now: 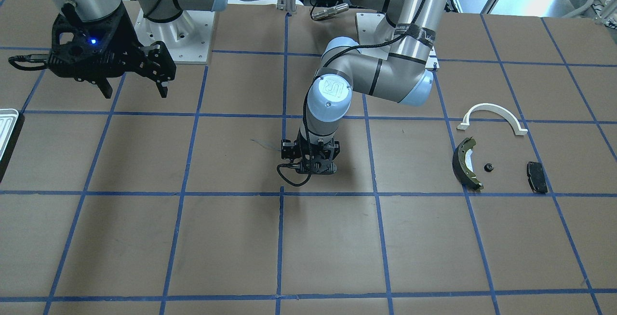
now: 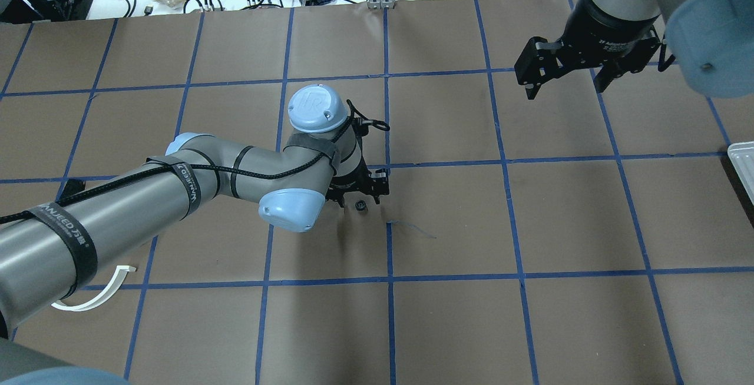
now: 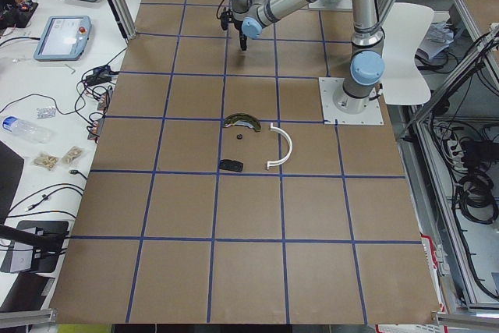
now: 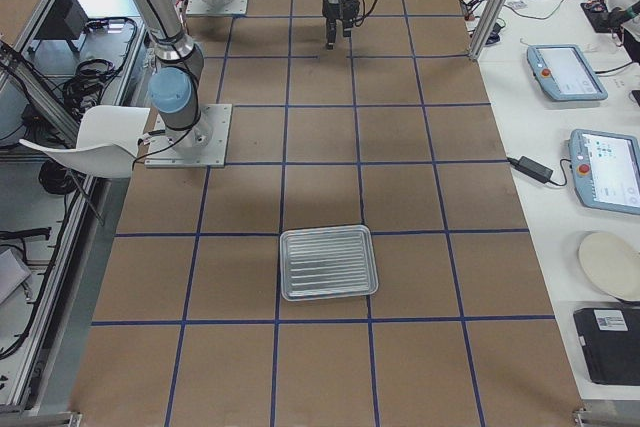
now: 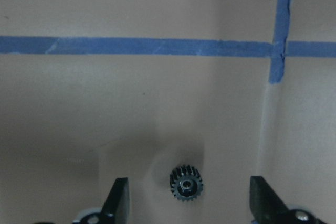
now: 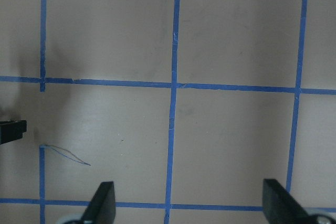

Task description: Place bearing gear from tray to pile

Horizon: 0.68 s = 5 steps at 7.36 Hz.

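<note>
Bearing gear (image 5: 186, 184) sits on table (image 5: 157, 103) inside wide-spread left gripper (image 5: 188, 195).

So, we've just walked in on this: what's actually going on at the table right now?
The left end effector is lowered and open, straddling a small black gear that lies on the table, not gripped. The right end effector hangs open and empty above the table. The tray looks empty. The pile, a white bracket, brake shoe and black pad, lies off to the robot's left, apart from the gear.
</note>
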Motion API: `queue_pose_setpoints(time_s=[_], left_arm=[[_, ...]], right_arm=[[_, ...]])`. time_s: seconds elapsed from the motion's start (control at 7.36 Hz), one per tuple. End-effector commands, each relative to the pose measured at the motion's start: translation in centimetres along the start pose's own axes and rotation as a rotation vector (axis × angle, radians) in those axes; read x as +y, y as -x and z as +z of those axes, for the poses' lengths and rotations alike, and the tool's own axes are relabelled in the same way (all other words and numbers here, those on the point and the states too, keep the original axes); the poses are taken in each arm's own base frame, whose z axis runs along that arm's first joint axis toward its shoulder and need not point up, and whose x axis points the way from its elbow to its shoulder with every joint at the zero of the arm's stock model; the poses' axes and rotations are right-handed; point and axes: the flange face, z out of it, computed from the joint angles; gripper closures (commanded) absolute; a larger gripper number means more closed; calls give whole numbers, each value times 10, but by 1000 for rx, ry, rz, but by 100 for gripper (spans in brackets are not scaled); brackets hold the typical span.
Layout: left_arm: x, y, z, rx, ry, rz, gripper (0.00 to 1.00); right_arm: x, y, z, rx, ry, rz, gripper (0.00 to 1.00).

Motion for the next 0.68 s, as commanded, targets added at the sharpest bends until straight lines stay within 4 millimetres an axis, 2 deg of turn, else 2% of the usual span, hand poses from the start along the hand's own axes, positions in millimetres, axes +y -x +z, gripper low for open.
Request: queue_pose_setpoints(time_s=[0.0,0.14,0.41,0.54], left_arm=[[-1,0,4,1,-3,5,40],[-2,0,6,1,-3,5,52],[-2,-1,5,5,-5,6,100],[-3,0,2,6,-9,6,100]], right_arm=[[0,-2,0,2,1,0,0],[0,-1,1,-1,4,0,0],[0,-1,1,1,4,0,0],[1,-1,0,1,3,0,0]])
